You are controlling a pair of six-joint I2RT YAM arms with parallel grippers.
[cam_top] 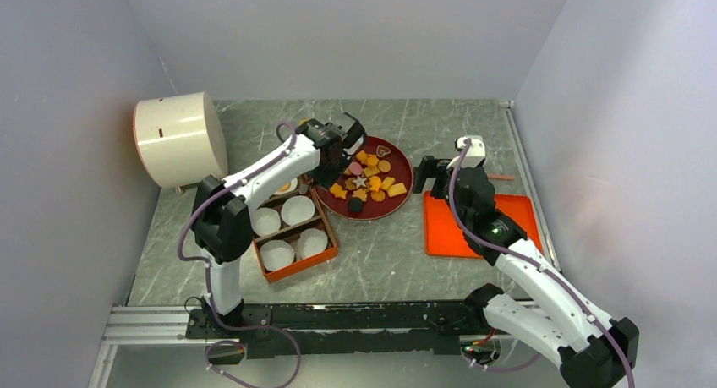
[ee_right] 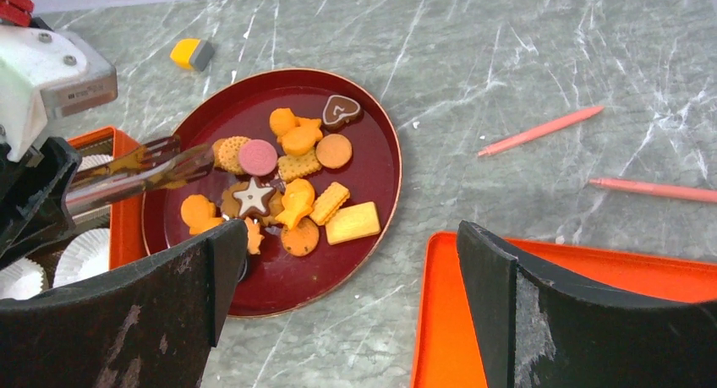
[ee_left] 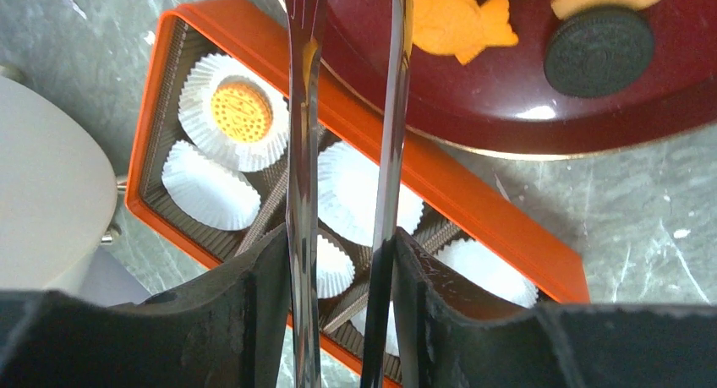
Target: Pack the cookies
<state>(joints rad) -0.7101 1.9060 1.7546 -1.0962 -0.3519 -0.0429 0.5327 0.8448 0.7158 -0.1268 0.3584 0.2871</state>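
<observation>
The cookies lie piled on a dark red plate; they also show in the right wrist view. My left gripper is shut on metal tongs, whose tips hover over the plate's left side, empty and slightly apart. An orange box holds white paper cups; one cup holds a round orange cookie. A dark round cookie sits near the plate's rim. My right gripper is open and empty above the table between the plate and an orange lid.
A white cylindrical container lies on its side at the back left. Two pink sticks lie on the table behind the orange lid. A small yellow block lies behind the plate.
</observation>
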